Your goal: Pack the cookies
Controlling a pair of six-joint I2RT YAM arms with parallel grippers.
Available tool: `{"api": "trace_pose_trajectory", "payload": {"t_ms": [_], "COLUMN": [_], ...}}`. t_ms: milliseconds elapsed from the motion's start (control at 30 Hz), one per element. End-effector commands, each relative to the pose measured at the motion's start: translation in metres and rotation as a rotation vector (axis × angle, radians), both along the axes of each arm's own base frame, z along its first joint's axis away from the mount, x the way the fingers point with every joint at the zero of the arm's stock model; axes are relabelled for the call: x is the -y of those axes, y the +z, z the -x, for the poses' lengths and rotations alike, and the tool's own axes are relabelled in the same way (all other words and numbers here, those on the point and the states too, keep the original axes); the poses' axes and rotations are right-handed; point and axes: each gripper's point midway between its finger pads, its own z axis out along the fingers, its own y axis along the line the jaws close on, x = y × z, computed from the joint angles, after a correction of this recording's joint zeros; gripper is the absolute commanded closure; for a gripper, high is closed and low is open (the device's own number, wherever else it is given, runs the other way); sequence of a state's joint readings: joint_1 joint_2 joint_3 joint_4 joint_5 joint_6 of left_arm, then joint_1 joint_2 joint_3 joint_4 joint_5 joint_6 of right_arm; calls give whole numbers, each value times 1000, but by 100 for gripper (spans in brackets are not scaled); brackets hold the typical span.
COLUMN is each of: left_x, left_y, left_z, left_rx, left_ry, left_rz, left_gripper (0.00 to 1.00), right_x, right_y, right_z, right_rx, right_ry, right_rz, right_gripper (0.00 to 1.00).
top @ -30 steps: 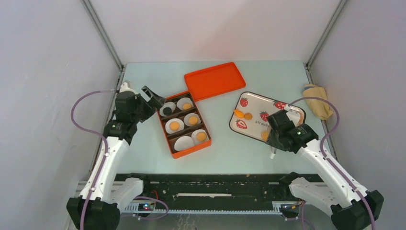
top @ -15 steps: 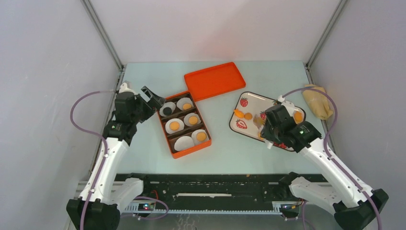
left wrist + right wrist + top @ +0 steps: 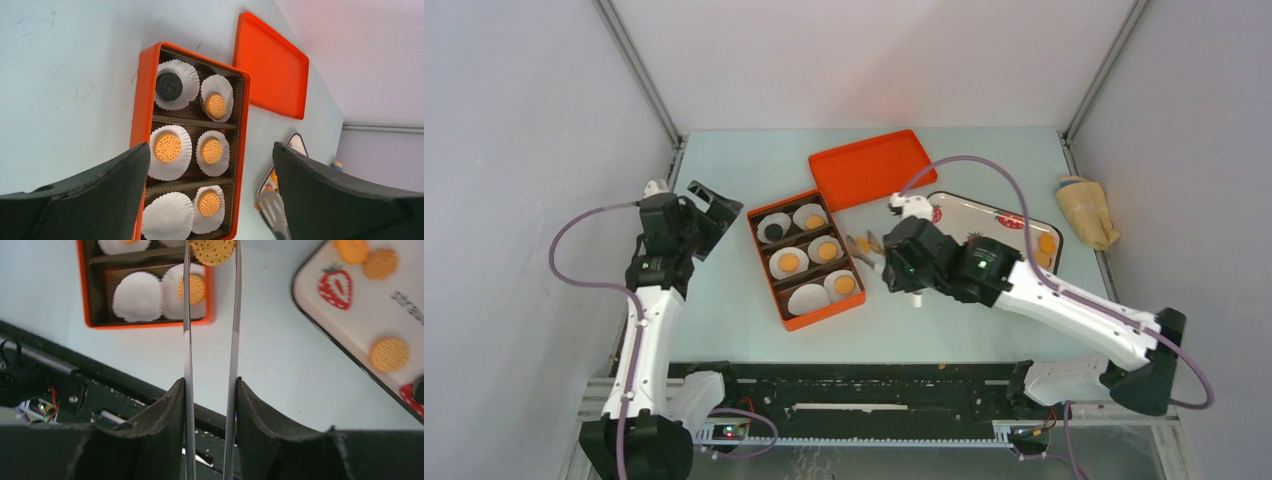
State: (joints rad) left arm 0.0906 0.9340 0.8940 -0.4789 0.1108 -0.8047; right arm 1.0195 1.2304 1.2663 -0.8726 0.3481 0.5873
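My right gripper (image 3: 209, 390) is closed on a pair of tweezers (image 3: 186, 340), and the tweezers pinch one cookie (image 3: 212, 250) at their tips. In the view from above, this cookie hangs just beside the right wall of the orange box (image 3: 141, 100), about level with its middle row, and not yet over any compartment.

Five of the six paper cups in the box are filled, one of them with a dark disc (image 3: 169, 86). The empty cup (image 3: 167, 222) is in the nearest row, left column. So the target lies to the left of the tweezer tips and a little toward the near edge of the table, beyond the filled cup (image 3: 172, 292) of the same row.

The long axis of the box runs from near to far, slightly turned, and the tweezers point across it. I judge that I must carry the cookie over the right column and only then lower it. The risk, I think, is that the tines touch the neighbour cup.

The left gripper (image 3: 210, 150) hangs on the other side of the box, well apart, with its jaws wide and nothing between them. The right arm is the nearer one. At least five more cookies (image 3: 389, 354) lie on the strawberry tray (image 3: 350, 315).
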Motion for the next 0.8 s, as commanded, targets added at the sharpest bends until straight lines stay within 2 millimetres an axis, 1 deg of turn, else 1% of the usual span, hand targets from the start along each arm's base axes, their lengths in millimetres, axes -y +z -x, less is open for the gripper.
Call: {"api": "trace_pose_trajectory", "payload": {"t_ms": [0,133,233,300,367,500,600,767], "left_x": [-1,-1,0,1,1,-1,-2,-1], "left_y": [3,1,-1,-1,0,1,1,0], "left_z": [8,11,11,11,12,15,16,17], "left_rx": [10,5,-1,0,1,5,8,8], "left_ry": [6,4,-3,-6,-8,-3,-2,-5], "left_rz": [16,11,13,14,11,-4,-7,-3], "left_gripper": [4,4,4,4,3,3,3,3], "right_x": [-59,-90,-112,-124,-131,-138,-135,-126], "right_y": [29,23,16,13,7,-6,-16,-22], "right_z": [2,12,23,29,35,48,55,60], "right_rx": [80,66,50,39,21,-14,-41,-54], "right_ry": [151,246,313,345,367,390,387,375], "right_rz": [-71,-44,-33,-26,-10,11,34,66], "right_gripper": [82,82,82,82,82,82,82,82]}}
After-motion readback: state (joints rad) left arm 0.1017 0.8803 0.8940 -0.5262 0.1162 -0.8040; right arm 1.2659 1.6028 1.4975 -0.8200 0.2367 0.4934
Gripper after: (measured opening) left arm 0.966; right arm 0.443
